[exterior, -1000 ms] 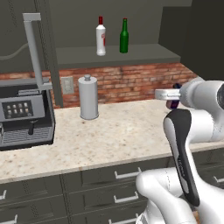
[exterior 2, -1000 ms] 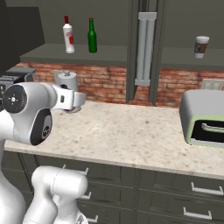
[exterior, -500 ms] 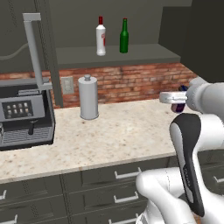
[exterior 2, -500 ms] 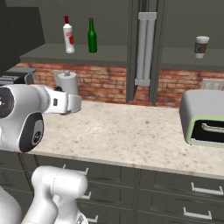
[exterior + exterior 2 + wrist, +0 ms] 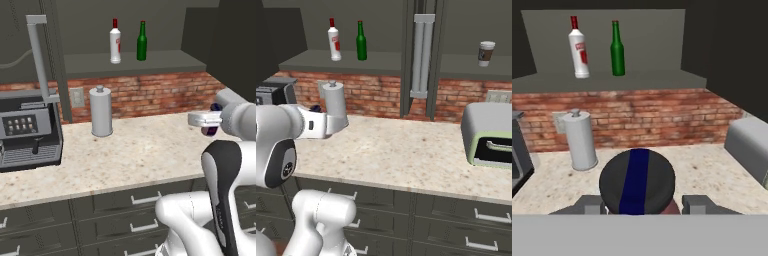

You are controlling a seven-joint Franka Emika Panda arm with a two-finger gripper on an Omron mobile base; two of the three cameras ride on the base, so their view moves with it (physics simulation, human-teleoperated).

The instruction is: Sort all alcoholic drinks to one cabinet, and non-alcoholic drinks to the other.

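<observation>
In the left base view my gripper [image 5: 212, 124] is above the counter [image 5: 135, 150], and between its fingers I hold the tiny purple bottle [image 5: 213, 131], lifted free of the counter. Far ahead of my hand and higher, the white bottle [image 5: 115, 42] and the green bottle [image 5: 142, 42] stand upright side by side on the shelf of the open cabinet [image 5: 135, 62]. The grey canister [image 5: 101, 111] stands on the counter below them.

In the right base view my hand is just beside the canister [image 5: 335, 102] in the picture. The coffee cup [image 5: 486, 53] stands on the shelf of the other cabinet [image 5: 476, 74], well apart from my hand. A toaster [image 5: 488, 135] sits on the counter under it.

In the hand view my fingers [image 5: 592, 204] are clamped on the purple bottle [image 5: 637, 181]; its dark cap is right in front of the camera. The white bottle [image 5: 578, 48] and the green bottle [image 5: 616, 50] are beyond it.
</observation>
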